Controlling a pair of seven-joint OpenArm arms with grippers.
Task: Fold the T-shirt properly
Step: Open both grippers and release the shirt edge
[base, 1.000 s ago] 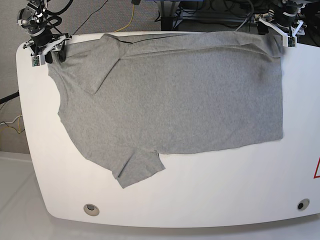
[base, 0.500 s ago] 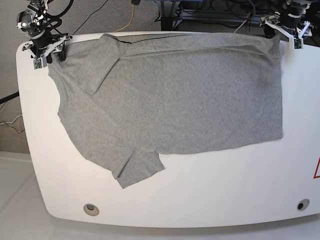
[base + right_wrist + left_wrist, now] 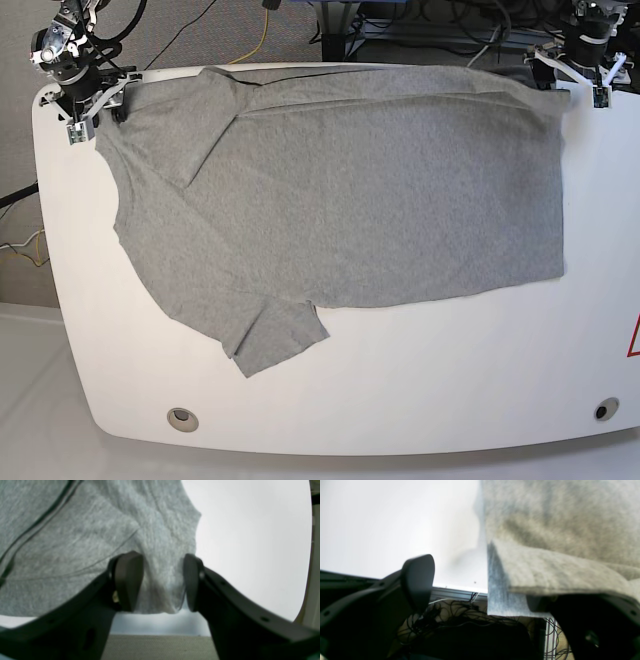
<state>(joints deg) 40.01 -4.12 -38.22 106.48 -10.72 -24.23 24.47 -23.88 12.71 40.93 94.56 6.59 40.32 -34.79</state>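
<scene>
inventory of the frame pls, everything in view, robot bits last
T-shirt: 1, heather grey, spread flat over the far half of the table, one sleeve pointing to the near edge
table: 1, white, rounded corners, two round ports near the front edge
cables: several, dark and one yellow, on the floor behind the table
right hand: 1, black, jaws apart astride a shirt corner
left hand: 1, black, open at the other far corner

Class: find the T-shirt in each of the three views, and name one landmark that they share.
Base: T-shirt spread over the table's far half.
Left wrist: fills the upper right, a corner hanging over the edge.
Right wrist: upper left, running between the pincer fingers.
Shared landmark: the white table.
</scene>
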